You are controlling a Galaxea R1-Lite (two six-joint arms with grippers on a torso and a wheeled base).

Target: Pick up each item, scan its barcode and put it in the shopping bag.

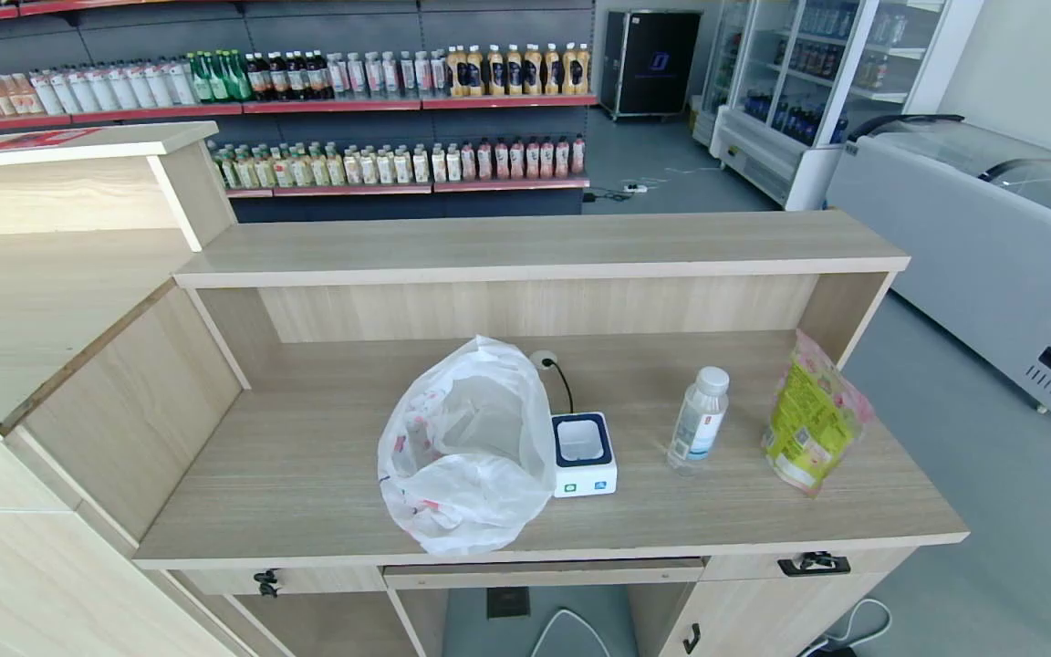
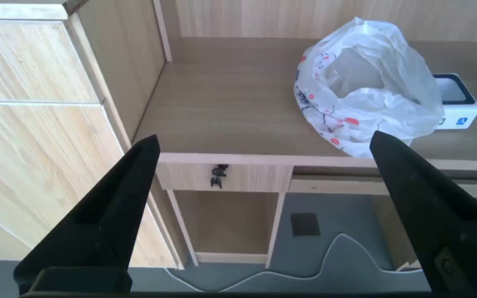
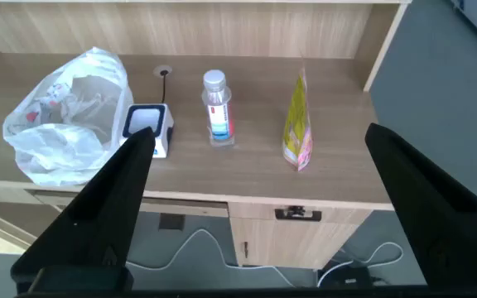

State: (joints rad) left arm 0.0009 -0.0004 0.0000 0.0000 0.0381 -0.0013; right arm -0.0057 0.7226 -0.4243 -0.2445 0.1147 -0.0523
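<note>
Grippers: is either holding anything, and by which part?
Nothing is held: left gripper and right gripper are both open and empty; bottle and pouch stand on the counter.

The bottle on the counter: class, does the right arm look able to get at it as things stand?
Probably yes. The right gripper is open, out in front of the counter. The bottle stands upright, apart from the scanner and the pouch, with its near side free.

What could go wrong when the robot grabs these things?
The bottle stands upright, so a bump might tip it over. The pouch stands near the right end of the counter and might fall off. The bag is floppy, so its mouth may fold shut.
</note>
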